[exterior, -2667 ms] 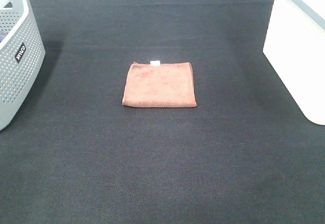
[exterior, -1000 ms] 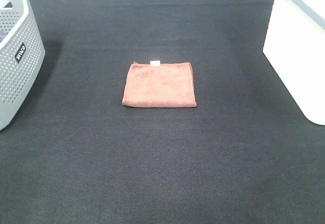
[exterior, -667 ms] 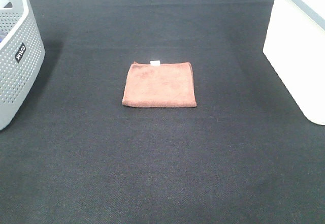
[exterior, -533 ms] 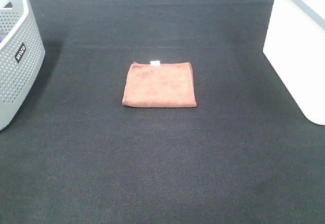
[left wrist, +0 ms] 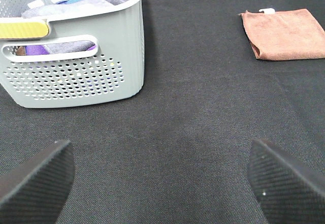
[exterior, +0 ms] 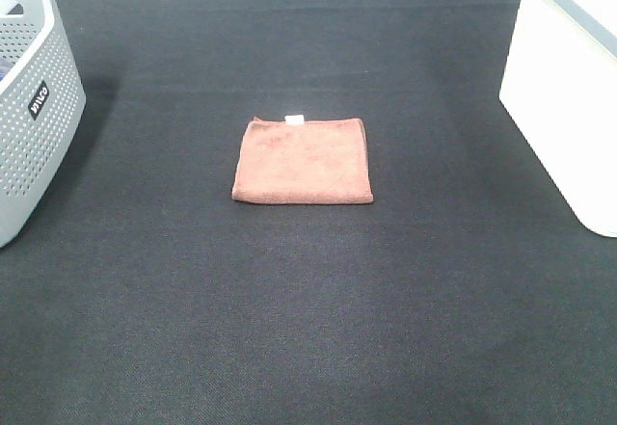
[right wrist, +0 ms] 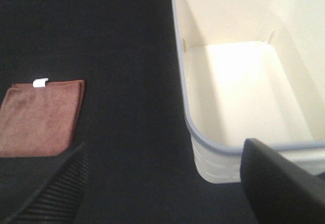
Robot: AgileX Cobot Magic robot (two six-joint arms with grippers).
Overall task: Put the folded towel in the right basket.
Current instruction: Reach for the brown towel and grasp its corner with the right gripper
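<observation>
The folded towel (exterior: pixel 303 160), a rust-brown square with a small white tag on its far edge, lies flat in the middle of the black mat. It also shows in the left wrist view (left wrist: pixel 284 33) and the right wrist view (right wrist: pixel 38 117). The right basket (exterior: pixel 569 88), white with a grey rim, stands at the right edge; the right wrist view (right wrist: pixel 238 97) shows it empty. My left gripper (left wrist: pixel 162 178) is open, high over bare mat, well short of the towel. My right gripper (right wrist: pixel 162 183) is open between the towel and the basket. Neither gripper shows in the high view.
A grey dot-perforated basket (exterior: pixel 34 107) with a black label stands at the left edge; the left wrist view (left wrist: pixel 71 56) shows folded cloths inside it. The black mat (exterior: pixel 308 309) covers the whole table.
</observation>
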